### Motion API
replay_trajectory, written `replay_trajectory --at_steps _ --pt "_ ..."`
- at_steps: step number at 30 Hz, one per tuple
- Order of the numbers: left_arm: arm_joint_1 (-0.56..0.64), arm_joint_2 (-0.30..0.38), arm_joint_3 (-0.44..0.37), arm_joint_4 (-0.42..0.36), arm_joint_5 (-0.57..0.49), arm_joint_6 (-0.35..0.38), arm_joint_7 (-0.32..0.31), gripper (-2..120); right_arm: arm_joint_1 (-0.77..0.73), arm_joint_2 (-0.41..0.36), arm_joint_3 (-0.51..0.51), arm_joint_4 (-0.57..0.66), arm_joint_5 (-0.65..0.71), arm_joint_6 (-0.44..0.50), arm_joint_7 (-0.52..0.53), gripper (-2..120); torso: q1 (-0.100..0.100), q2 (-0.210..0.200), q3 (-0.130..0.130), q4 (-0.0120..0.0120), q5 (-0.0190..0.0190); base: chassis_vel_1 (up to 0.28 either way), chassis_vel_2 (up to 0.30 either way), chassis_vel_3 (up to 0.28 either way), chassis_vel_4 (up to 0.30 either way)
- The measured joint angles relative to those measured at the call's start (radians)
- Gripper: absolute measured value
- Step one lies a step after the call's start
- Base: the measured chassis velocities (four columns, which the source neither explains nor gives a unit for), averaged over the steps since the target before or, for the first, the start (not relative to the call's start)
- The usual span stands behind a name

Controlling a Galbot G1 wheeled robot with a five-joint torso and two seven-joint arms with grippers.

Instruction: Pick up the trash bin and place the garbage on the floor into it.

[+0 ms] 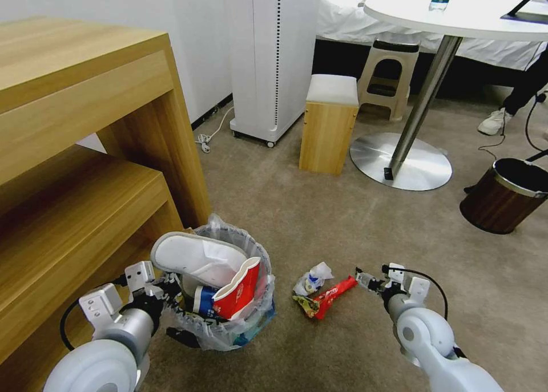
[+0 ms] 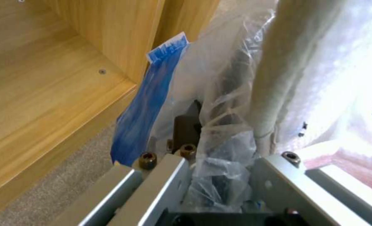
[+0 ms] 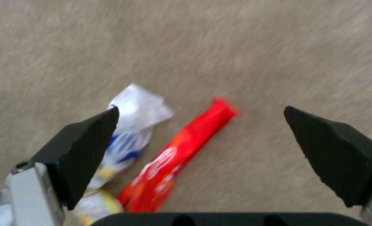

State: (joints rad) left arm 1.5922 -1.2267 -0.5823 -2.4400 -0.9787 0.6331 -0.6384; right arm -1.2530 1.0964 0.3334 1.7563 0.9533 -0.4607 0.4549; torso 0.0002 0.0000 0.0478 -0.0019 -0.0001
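Right tool: jaws wide open, low over the floor, the red wrapper lying between the fingers.
Left tool: clamped on the bin at its near rim, bag plastic bunched between the fingers.
Bin: on the carpet beside the wooden desk, already holding a slipper and a red-white cup.
Garbage left: wrapper, and a crumpled white packet touching it.
Risk: the jaws may catch the packet too, or scrape the carpet and miss the flat wrapper.
Risk: slipper stands above the rim; a jolt could tip it out.
Room: open carpet right of the bin; the desk leg crowds its left.
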Motion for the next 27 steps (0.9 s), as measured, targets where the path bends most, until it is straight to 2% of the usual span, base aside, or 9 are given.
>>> replay_trajectory --at_steps 4,16,27 --pt "0.002 0.001 -0.001 0.0 0.001 0.0 0.0 1 0.028 0.024 -0.025 -0.027 0.053 -0.037 0.007 100 0.0 0.0 0.0 0.0 0.0 0.0 0.0 0.0 0.0" --pt "0.01 -0.013 0.008 -0.002 0.017 -0.001 -0.001 1 0.097 0.092 -0.067 -0.123 0.095 -0.042 -0.006 100 0.0 0.0 0.0 0.0 -0.0001 0.0 0.0 0.0 0.0" --pt "0.013 -0.009 0.006 -0.003 0.015 -0.002 0.0 1 0.106 0.176 -0.084 -0.201 0.169 -0.079 0.067 100 0.0 0.0 0.0 0.0 0.0 0.0 0.0 0.0 0.0"
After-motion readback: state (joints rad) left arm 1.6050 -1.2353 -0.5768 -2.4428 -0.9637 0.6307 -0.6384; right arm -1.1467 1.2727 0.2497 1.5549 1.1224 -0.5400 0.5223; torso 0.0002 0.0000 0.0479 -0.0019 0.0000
